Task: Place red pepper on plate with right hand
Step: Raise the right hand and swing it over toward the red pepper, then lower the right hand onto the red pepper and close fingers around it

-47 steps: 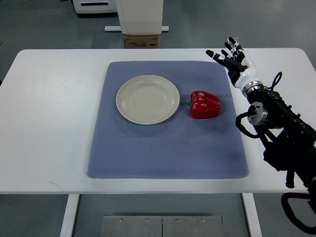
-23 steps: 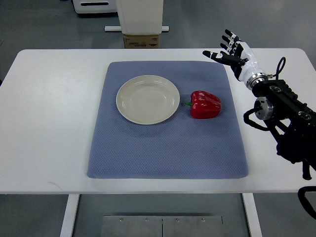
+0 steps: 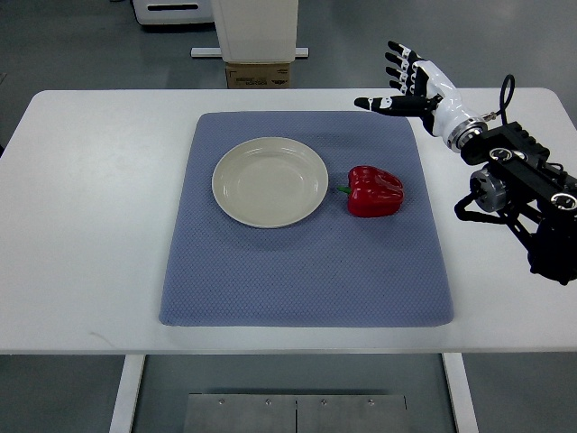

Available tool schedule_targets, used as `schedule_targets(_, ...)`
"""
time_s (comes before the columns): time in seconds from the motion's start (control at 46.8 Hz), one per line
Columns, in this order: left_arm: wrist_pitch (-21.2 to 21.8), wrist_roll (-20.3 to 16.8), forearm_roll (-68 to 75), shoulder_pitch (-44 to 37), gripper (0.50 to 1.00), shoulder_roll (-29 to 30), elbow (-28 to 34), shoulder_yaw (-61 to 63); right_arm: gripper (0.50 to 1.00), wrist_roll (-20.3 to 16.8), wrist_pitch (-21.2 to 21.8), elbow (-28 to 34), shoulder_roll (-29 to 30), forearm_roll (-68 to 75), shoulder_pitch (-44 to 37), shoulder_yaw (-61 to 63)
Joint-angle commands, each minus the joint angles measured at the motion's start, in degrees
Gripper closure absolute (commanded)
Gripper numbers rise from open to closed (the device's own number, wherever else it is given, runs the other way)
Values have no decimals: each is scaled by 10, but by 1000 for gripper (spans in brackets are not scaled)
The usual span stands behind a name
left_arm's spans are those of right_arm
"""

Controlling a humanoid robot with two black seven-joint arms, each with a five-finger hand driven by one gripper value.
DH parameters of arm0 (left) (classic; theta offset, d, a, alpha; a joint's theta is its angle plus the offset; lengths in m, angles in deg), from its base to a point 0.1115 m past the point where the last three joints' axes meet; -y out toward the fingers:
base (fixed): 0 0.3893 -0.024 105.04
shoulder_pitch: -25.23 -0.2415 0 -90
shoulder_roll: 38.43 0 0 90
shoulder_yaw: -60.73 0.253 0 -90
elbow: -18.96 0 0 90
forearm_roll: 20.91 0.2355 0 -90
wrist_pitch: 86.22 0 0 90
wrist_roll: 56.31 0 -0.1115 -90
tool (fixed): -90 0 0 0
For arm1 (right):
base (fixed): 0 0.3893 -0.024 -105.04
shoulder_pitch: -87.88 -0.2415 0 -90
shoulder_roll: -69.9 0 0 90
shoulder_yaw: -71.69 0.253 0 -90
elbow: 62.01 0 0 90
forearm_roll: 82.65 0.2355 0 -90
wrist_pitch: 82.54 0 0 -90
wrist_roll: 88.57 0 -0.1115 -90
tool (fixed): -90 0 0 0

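The red pepper (image 3: pixel 374 191) sits on the blue-grey mat (image 3: pixel 306 221), a bit right of the frame's center, just beside the right edge of the plate (image 3: pixel 270 181) but not touching it. It's a glossy, chunky bell pepper lying on its side, lobes bulging toward the right, with a short green stem poking left toward the plate. The plate is a plain cream round one, nothing on it, in the upper middle of the mat. The right hand (image 3: pixel 413 86) is up in the upper right of the frame, above the mat's far right corner and well apart from the pepper, fingers (image 3: pixel 398 63) spread wide and the thumb sticking out to the left, holding nothing. Its dark arm runs off the right edge over the white table (image 3: pixel 99 216).
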Motion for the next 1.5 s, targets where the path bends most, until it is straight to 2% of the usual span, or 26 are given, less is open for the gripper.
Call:
schedule_targets(0.0,0,0,0,0,500,0,0,0,500,0,0,11,-7,-1,-7,-17)
schedule_targets(0.577,0,1,0,0,500,0,0,0,500,15,2,79,-71,-43,-76,-210)
schedule_targets(0.812,0,1,0,0,500,0,0,0,500,35,3,82,-82,-77,-104,-275)
schedule_targets(1.474,0,0,0,0,500,0,0,0,502,39,2,102,-95,-119,-144,-402)
